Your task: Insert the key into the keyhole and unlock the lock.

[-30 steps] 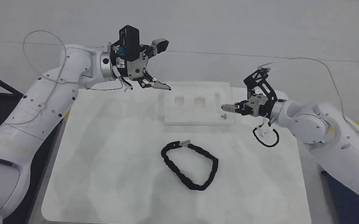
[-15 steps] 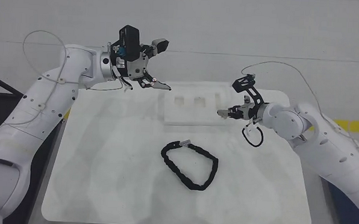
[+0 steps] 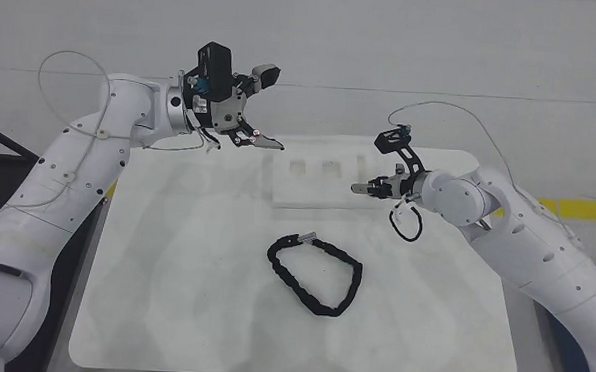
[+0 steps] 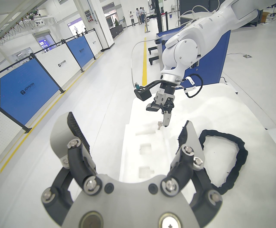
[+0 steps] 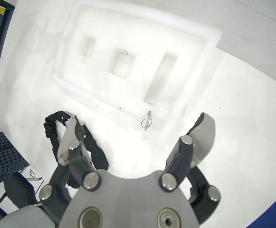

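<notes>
Key point(image 5: 147, 122) lay on the foam tray point(image 3: 317, 199), just beside its long slot. Right end effector point(image 5: 138, 119) hung over the key, fingers apart, nothing gripped. Left end effector point(image 3: 269, 107) sat off the tray's far-left corner, also spread wide. Chain lock point(image 3: 314, 275) lay on the tabletop point(image 3: 173, 301) near the tray's front edge.

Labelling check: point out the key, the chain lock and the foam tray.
key point(image 5: 147, 121), right wrist view, blade.
chain lock point(image 3: 292, 284), top view, fabric sleeve.
foam tray point(image 3: 318, 195), top view, near rim.
</notes>
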`<state>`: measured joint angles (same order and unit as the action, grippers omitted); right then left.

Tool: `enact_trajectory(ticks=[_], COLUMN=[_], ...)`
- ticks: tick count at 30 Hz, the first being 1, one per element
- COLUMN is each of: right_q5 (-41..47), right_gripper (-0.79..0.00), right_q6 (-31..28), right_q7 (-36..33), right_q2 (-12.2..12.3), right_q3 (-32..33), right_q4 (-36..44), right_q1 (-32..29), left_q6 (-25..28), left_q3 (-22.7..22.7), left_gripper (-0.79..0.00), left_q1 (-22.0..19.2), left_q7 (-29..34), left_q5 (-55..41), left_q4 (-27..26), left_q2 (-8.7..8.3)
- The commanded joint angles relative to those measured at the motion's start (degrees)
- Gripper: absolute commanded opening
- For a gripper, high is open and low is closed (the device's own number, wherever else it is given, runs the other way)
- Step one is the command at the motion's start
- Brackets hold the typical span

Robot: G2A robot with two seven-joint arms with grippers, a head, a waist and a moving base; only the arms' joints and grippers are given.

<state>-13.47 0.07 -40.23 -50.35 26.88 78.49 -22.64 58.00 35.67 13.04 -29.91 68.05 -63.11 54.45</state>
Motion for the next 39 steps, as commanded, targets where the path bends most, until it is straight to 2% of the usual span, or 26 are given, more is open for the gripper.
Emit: enact_trajectory(ticks=[1, 20, 37, 39], right_q5=[0.0, 0.3, 2.3, 1.6], right_gripper=[0.000, 0.000, 0.000, -0.046], right_q6=[0.0, 0.3, 14.4, 15.0], right_q7=[0.0, 0.2, -5.0, -5.4], right_q2=[0.0, 0.0, -2.3, -2.6], right_q3=[0.0, 0.2, 3.3, 3.1], right_q4=[0.0, 0.0, 3.1, 3.3], right_q1=[0.0, -0.3, -2.6, -2.7], left_q6=[0.0, 0.0, 0.0, 0.0], left_q3=[0.0, 0.0, 0.0, 0.0], left_gripper=[0.000, 0.000, 0.000, 0.000], left_q1=[0.0, 0.0, 0.0, 0.0], left_q7=[0.0, 0.0, 0.0, 0.0], left_q5=[0.0, 0.0, 0.0, 0.0], left_q4=[0.0, 0.0, 0.0, 0.0], left_q2=[0.00, 0.00, 0.00, 0.00])
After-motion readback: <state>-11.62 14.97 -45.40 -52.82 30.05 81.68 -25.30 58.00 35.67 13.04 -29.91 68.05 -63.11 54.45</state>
